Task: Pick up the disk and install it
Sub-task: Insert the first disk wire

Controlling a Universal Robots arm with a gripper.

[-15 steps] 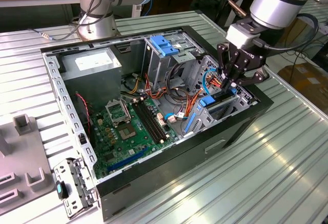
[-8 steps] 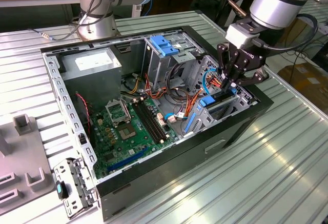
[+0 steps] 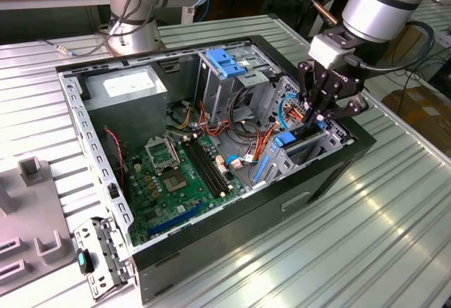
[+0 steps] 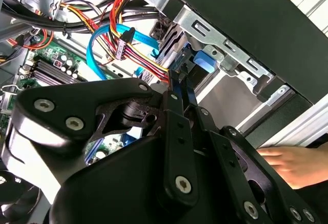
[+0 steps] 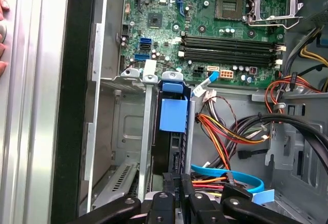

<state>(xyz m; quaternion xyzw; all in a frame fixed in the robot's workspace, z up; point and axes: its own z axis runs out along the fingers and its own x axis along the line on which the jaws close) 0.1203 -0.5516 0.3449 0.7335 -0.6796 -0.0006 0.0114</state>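
Gripper clamped on the disk in the computer case.
Coloured cables lie just beside it; a hand rests near.

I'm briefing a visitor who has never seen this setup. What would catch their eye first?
The open computer case lying on the ribbed metal table, green motherboard exposed. At the exterior view's right, the pincer reaches into the drive cage, where the disk stands on edge in its blue carrier. A hand rests beside the case.
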